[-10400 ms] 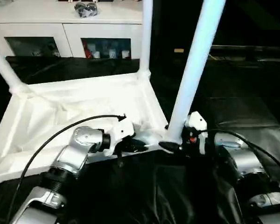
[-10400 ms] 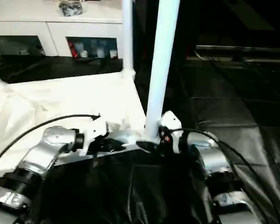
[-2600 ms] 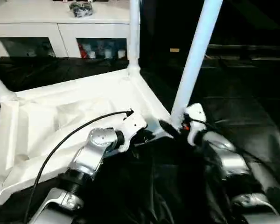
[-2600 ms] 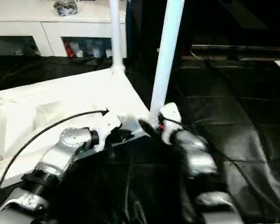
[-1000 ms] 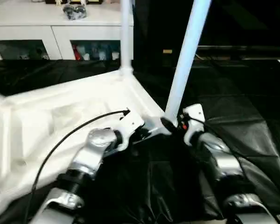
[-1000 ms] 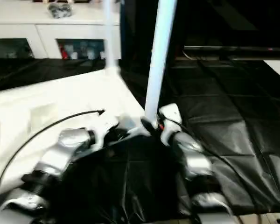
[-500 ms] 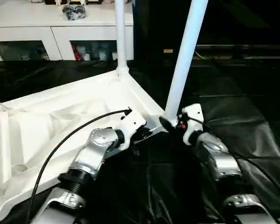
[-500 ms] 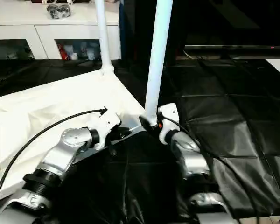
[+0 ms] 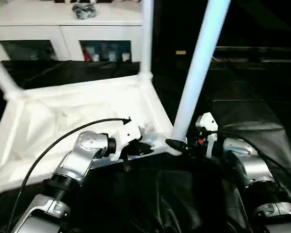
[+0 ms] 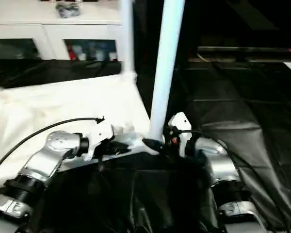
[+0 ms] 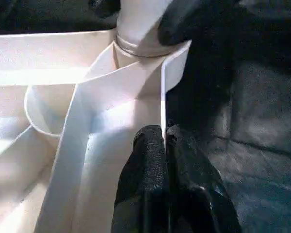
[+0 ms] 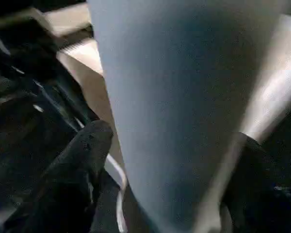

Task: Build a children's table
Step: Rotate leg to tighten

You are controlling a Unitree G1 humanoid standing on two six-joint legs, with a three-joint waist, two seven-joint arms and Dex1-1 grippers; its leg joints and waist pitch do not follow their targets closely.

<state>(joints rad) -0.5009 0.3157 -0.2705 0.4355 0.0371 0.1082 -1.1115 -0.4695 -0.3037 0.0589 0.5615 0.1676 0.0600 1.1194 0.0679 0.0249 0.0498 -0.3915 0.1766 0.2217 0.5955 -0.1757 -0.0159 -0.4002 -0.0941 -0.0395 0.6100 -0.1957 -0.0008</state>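
Observation:
The white tabletop (image 9: 63, 116) lies upside down on black sheeting, ribbed side up. Three white legs stand in its corner sockets: one at the far left (image 9: 2, 75), one at the back corner (image 9: 146, 39) and one at the near corner (image 9: 199, 73). My right gripper (image 9: 178, 144) is shut around the base of the near leg (image 12: 174, 87), one black finger (image 12: 85, 145) on each side of it. My left gripper (image 9: 138, 149) is shut on the tabletop's thin rim (image 11: 161, 102) just beside that corner socket, its fingertips (image 11: 150, 145) pinching the edge.
A white cabinet (image 9: 63, 29) with glass doors runs along the back, with a dark bundle (image 9: 83, 9) on top. Black sheeting (image 9: 252, 116) covers the floor around the tabletop and to the right. A black cable (image 9: 63, 141) arcs over my left forearm.
The whole picture has shifted and tilted, so the camera moved. Both grippers keep their holds, the left on the rim and the right on the near leg's base.

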